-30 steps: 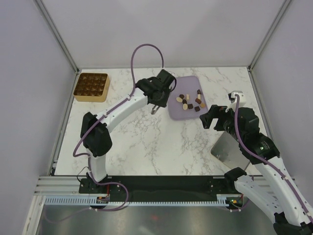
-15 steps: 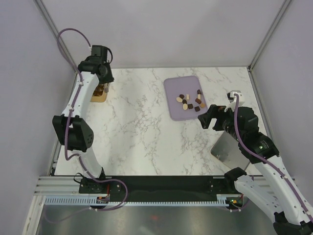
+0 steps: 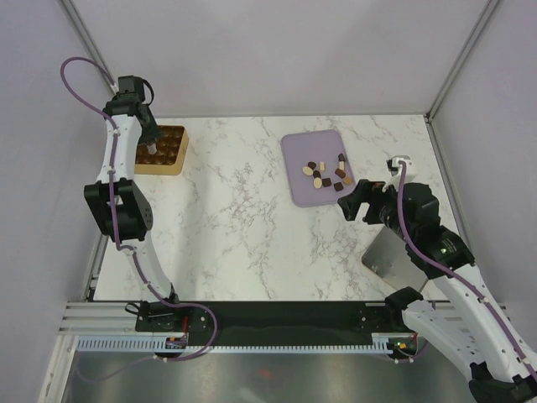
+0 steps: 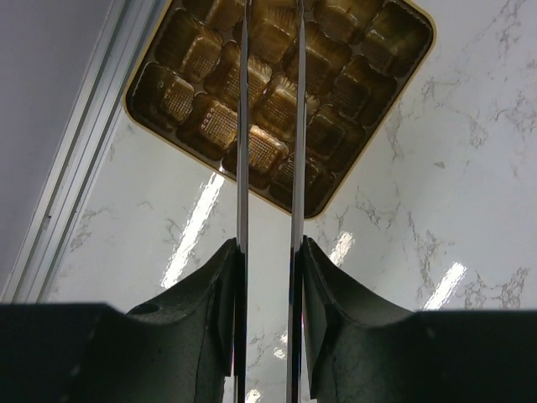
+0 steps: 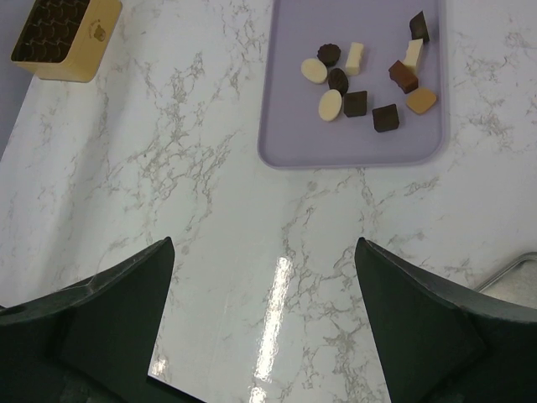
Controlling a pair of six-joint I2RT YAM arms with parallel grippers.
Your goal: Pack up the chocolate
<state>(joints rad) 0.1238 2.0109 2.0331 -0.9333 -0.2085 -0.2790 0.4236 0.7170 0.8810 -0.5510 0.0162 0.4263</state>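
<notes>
Several chocolate pieces [image 3: 318, 175] [image 5: 338, 80], dark, tan and cream, lie on the lilac tray [image 3: 294, 149] [image 5: 352, 143]. The golden compartmented box [image 3: 174, 166] [image 4: 337, 201] sits at the far left corner. My left gripper [image 3: 153, 149] [image 4: 273, 10] hangs over the box, its long thin blades parallel with a narrow gap. Their tips run off the top of the wrist view. From above, a small pale chocolate shows between them. My right gripper [image 3: 361, 201] [image 5: 264, 243] hovers open just in front of the tray, holding nothing.
A flat metal plate [image 3: 388, 252] [image 5: 513, 275] lies on the marble table under the right arm. The box also shows far left in the right wrist view [image 5: 63, 42]. Walls and a rail border the table on the left.
My left arm has swung from beside the tray across to the far left and now hangs over the box. The right arm has barely moved.
</notes>
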